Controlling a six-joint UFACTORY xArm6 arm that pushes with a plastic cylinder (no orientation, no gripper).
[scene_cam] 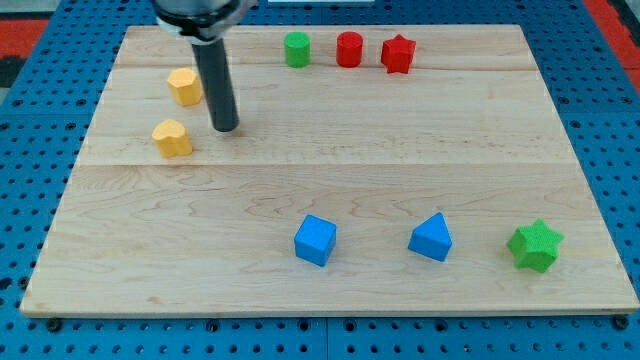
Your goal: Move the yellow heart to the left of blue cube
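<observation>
Your tip [227, 129] is bare on the board, touching nothing, no jaws to speak of, just the rod end on the move just to the view's right of the yellow heart [172, 138] with a sliver of wood between them. The heart lies well up and to the view's left of the blue cube [315, 240], so there's a long diagonal haul ahead. Watch your side: from where you stand, a push sends the heart toward the view's left, away from the cube, so you likely need to come round above it first. Swing too tight and you'll clip the yellow hexagon [185, 87], just above the heart, and drag it along. Push off-centre on that lobed shape and it'll probably spin off your rod. Near the finish, overshoot and the heart knocks the cube toward the blue triangle [431, 238], to the cube's right in the view.
</observation>
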